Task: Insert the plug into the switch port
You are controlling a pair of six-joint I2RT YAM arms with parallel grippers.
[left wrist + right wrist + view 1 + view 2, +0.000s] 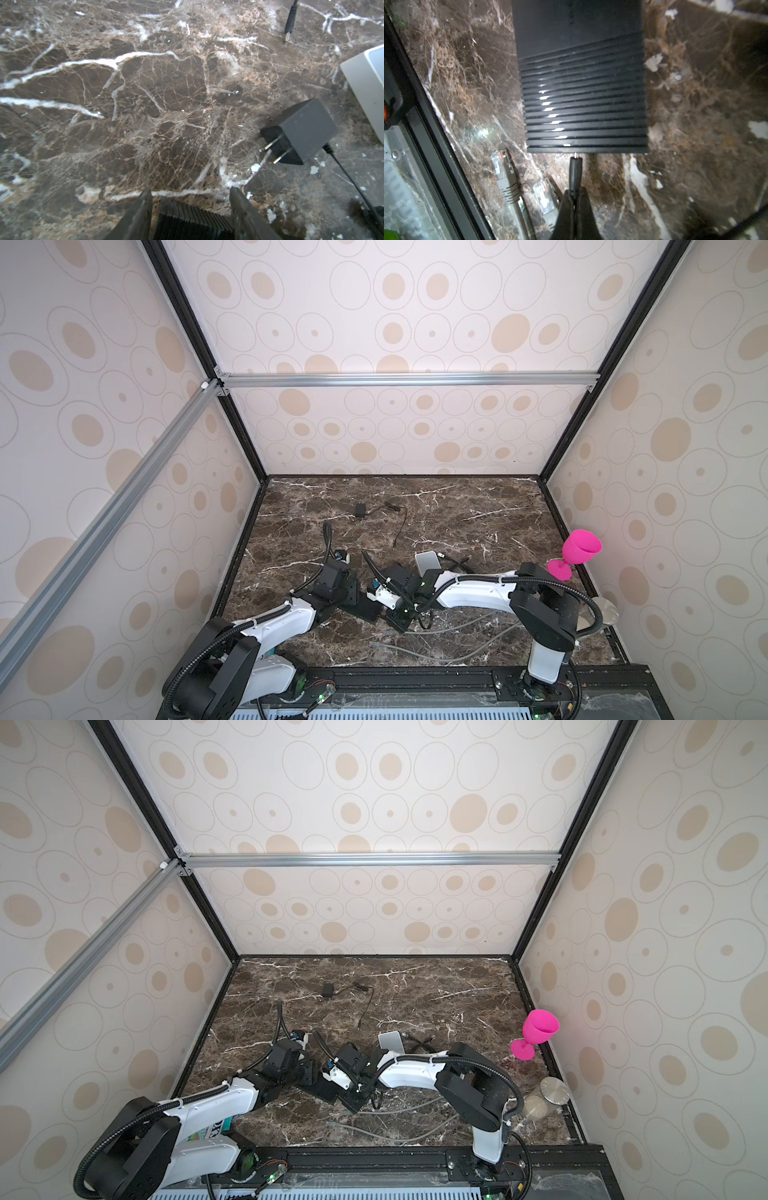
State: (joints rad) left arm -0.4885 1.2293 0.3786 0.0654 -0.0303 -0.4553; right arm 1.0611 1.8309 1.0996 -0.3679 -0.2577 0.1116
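Arms: we count two, the left arm [286, 616] and the right arm [473, 593], meeting over the front middle of the tabletop [478, 514].
Switch [583, 93]: one, black and ribbed, lying flat between the two pincers.
Left pincer [190, 190]: fingers part-way apart, closed against the two sides of the switch.
Right pincer [575, 192]: pinched tight on the plug [575, 170], one black barrel plug with its metal tip right at the switch's near edge.
Loose power parts: one spare barrel plug [289, 22] and one power adapter [299, 133] with two prongs, both on the tabletop.
Network connectors [502, 164]: two, clear-tipped on grey cable.
Pale box [428, 563]: one, partly behind the right arm's wrist.
Pink goblet [577, 549]: one, at the tabletop's right edge.
Jar [552, 1090]: one, metal-lidded, near the right arm's base and half covered by that arm in a top view.
Hidden: the switch's port face is out of sight, so we cannot tell whether the tip has entered; in both top views the wrists cover both pincers.
In the way: the network connectors lie just beside the plug, in front of the switch.
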